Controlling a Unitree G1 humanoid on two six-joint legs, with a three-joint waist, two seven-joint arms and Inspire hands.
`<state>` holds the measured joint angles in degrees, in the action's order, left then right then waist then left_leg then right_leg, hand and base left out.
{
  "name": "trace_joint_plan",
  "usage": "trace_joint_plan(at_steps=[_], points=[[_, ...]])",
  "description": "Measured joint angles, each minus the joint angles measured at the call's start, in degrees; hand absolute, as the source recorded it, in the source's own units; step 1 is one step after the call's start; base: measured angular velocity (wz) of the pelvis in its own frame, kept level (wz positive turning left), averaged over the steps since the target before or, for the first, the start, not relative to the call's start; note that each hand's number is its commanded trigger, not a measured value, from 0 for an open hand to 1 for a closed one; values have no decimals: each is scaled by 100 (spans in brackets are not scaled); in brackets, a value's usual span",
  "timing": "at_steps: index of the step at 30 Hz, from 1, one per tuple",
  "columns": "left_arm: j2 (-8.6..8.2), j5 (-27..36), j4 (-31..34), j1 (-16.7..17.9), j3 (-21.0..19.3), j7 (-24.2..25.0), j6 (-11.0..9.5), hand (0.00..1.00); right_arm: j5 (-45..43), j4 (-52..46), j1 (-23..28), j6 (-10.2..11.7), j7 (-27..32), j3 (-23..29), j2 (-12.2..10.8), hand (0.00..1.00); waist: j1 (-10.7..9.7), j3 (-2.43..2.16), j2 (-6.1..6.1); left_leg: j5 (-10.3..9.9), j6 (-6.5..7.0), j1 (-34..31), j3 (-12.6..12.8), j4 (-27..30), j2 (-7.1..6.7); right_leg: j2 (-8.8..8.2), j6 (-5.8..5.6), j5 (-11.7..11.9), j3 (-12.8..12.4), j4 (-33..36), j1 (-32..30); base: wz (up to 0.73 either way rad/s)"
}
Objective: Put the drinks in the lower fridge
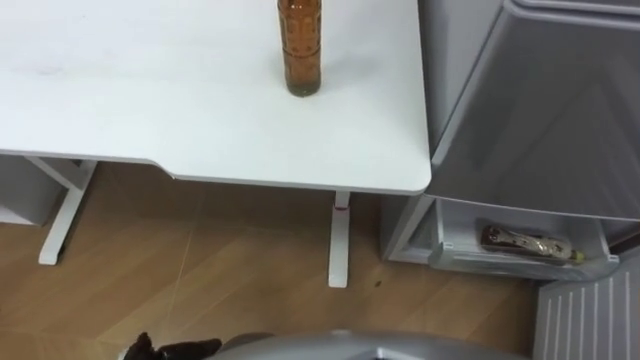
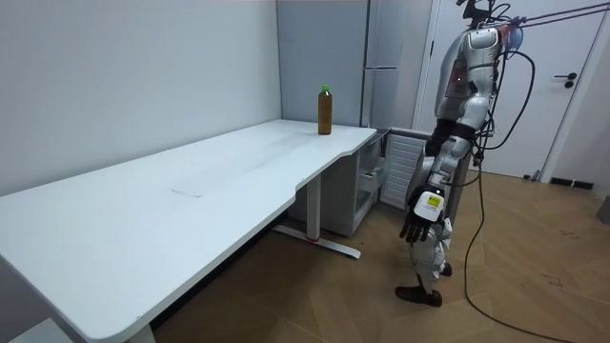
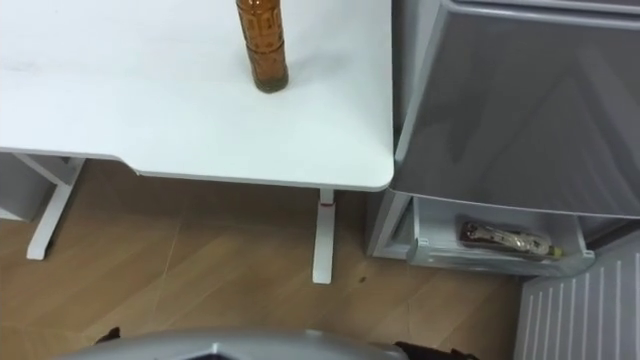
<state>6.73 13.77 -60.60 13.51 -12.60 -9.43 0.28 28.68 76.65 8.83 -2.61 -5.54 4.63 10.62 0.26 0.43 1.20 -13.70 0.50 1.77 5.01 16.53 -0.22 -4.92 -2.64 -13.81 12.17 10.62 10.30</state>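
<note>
A: Two drink bottles logged. Brown bottle (image 1: 300, 50), green cap, stands upright on the white tabletop (image 1: 150, 100), near the end beside the grey fridge (image 1: 540, 110).

B: And the second bottle (image 1: 525, 243)?

A: It lies on its side in the open drawer (image 1: 470, 262) at the bottom of the fridge.

B: Robot position?

A: In the room view it stands upright on the wood floor, off the tabletop's fridge end, arms hanging.

B: Left robot hand (image 2: 419, 221)?

A: It hangs at thigh height with slack fingers and holds nothing. It is below tabletop level and well apart from the standing bottle.

B: Right robot hand (image 3: 432, 352)?

A: A dark sliver at the bottom edge of the right eye view. I cannot tell its state. It is well apart from the drawer bottle.
</note>
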Motion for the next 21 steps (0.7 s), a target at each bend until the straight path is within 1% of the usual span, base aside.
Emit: trace_joint_plan(at_steps=[1, 3, 4, 6, 7, 9, 11, 14, 16, 17, 18, 19, 21], points=[[-20, 62, 0, -4, -80, -52, -16, 0, 4, 18, 12, 0, 10, 36, 1, 0, 3, -2, 4, 0, 0, 1, 0, 2, 0, 0, 0, 0, 0, 0, 0, 0], [-101, 493, 37, -18, -322, -323, -76, 0, 31, 111, 16, 0, 72, 105, -2, 0, 4, -3, 8, 0, 0, -2, -28, 9, 1, 4, 0, 0, -32, -1, -6, 0], [-109, 631, 70, -18, -344, -400, -75, 0, 34, 131, 21, -2, 71, 134, -3, 0, 2, -5, 13, 0, 0, -2, -29, 11, 0, 3, 0, 0, -33, -1, -6, 0], [-111, 1185, 382, 4, -469, -749, -91, 0, 35, 142, 41, -4, 73, 131, -4, 0, 14, -4, 32, 0, 0, -2, -23, 13, 5, 5, 4, 3, -35, 3, -6, 0], [-111, 1289, 470, 5, -499, -839, -119, 0, 34, 141, 38, -4, 73, 132, -4, 0, 14, -5, 32, 0, 0, -1, -24, 14, 6, 6, 5, 5, -31, 5, -4, 0], [-112, 1621, 804, 0, -536, -1202, -287, 0, 11, 133, 28, -3, 67, 130, -5, 0, 26, -5, 33, 1, 1, 10, -26, 15, 6, 5, -1, 23, -12, 6, 18, 0], [-109, 1691, 1048, 15, -546, -1408, -389, 0, 5, 123, 63, -2, 58, 132, -11, 0, 53, -3, 25, 0, 2, 41, -26, 9, 6, 6, -2, 25, -14, 1, 42, 0], [-105, 1673, 1477, 24, -616, -1750, -490, 0, 15, 89, 104, 2, 79, 168, -13, 0, 169, -25, -12, -3, 0, 80, -20, 3, 10, 13, -2, 26, -30, -1, 77, 0], [-108, 1527, 1807, 94, -671, -1993, -547, 0, 10, 86, 140, 6, 134, 182, -19, 0, 178, -41, -43, -2, -1, 87, -22, 6, 15, 20, 0, 27, -39, 0, 80, 0], [-108, 1432, 2070, 128, -700, -2169, -571, 0, 5, 31, 142, 7, 174, 182, -33, 0, 189, -37, -33, -1, -3, 87, -21, 8, 18, 22, 3, 30, -31, 3, 79, 0], [-105, 1312, 2262, 137, -747, -2343, -644, 0, -14, -75, 174, 8, 187, 182, -47, 0, 199, -41, -38, 1, -5, 87, -18, 10, 21, 24, 5, 31, -29, 5, 79, 0], [-105, 1273, 2352, 141, -750, -2416, -703, 0, -24, -116, 178, 10, 181, 181, -48, 0, 202, -42, -43, 1, -5, 87, -18, 11, 22, 26, 7, 32, -32, 5, 78, 0], [-108, 1030, 2768, 175, -737, -2708, -860, 0, -48, -172, 135, 45, 159, 180, -52, 0, 210, -47, -52, 1, -5, 72, -27, 17, 24, 31, 9, 45, -34, 3, 82, 0]])
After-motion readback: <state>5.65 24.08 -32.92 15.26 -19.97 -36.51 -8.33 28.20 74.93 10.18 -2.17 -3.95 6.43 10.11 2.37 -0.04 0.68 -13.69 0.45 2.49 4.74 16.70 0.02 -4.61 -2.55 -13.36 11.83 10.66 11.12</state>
